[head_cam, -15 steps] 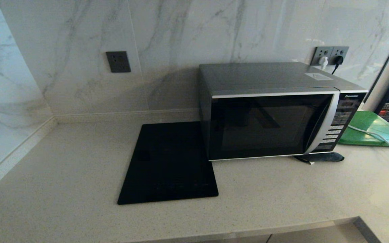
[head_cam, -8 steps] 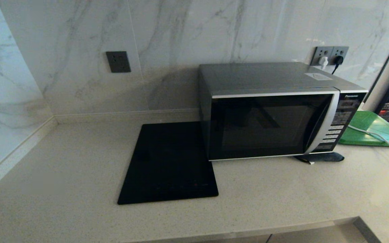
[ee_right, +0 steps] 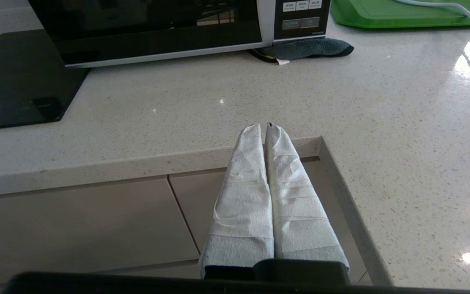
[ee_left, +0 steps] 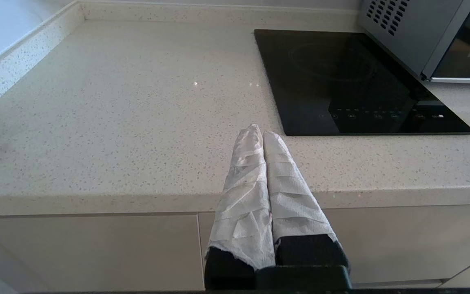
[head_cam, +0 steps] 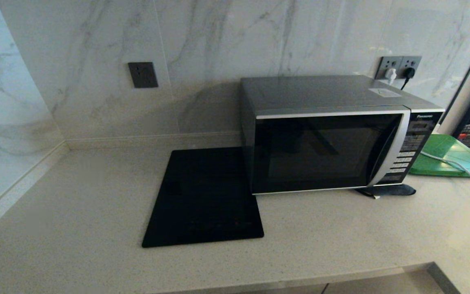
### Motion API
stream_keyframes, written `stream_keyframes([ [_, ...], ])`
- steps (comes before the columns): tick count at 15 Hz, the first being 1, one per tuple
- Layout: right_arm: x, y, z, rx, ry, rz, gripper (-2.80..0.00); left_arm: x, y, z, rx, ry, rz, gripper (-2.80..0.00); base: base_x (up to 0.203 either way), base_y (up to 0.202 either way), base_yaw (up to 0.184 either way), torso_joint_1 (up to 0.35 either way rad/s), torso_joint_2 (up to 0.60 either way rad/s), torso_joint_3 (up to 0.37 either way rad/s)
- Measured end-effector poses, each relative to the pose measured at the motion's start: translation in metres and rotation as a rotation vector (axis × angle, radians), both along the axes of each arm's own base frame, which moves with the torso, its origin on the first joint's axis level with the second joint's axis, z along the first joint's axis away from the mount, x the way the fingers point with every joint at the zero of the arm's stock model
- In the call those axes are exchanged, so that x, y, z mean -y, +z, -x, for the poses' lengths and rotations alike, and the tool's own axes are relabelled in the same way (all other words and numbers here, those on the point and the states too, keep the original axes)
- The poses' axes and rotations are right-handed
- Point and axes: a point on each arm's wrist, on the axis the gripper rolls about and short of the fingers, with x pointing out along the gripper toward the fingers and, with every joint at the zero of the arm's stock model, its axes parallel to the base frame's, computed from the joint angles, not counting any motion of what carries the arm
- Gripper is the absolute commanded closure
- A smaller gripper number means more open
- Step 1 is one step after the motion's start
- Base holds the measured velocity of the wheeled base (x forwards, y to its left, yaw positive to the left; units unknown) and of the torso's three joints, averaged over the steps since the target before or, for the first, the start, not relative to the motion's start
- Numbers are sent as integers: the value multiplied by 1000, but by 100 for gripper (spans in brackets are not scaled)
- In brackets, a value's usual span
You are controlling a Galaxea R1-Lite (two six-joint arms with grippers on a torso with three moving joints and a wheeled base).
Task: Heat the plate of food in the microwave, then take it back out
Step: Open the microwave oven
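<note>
Both claws, left claw (ee_left: 262, 131) and right claw (ee_right: 262, 127), hover pressed together and empty at the speckled beige surface (head_cam: 341, 228) edge. The boxy silver-grey microwave (head_cam: 333, 134) stands closed; the plate of food is unseen, perhaps inside. A misjudged reach could miss the handle.

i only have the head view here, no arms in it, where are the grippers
Observer: The left gripper is low in front of the counter edge, facing the black cooktop, fingers together and empty.
Operator: and the right one
Observer: The right gripper is at the counter edge facing the microwave, also shut on nothing.
Operator: any plate of food near them
Observer: None in either wrist view; the right one shows only the dark cloth under the microwave's corner and the green tray.
</note>
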Motion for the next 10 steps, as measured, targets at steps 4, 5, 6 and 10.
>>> stream_keyframes([
  [4, 0, 0, 0, 0, 0, 0, 0, 0, 0, 0, 0, 0, 0, 0, 0, 0, 0, 0, 0, 0],
  [5, 0, 0, 0, 0, 0, 0, 0, 0, 0, 0, 0, 0, 0, 0, 0, 0, 0, 0, 0, 0],
  [6, 0, 0, 0, 0, 0, 0, 0, 0, 0, 0, 0, 0, 0, 0, 0, 0, 0, 0, 0, 0],
  [10, 0, 0, 0, 0, 1, 0, 0, 0, 0, 0, 0, 1, 0, 0, 0, 0, 0, 0, 0, 0],
])
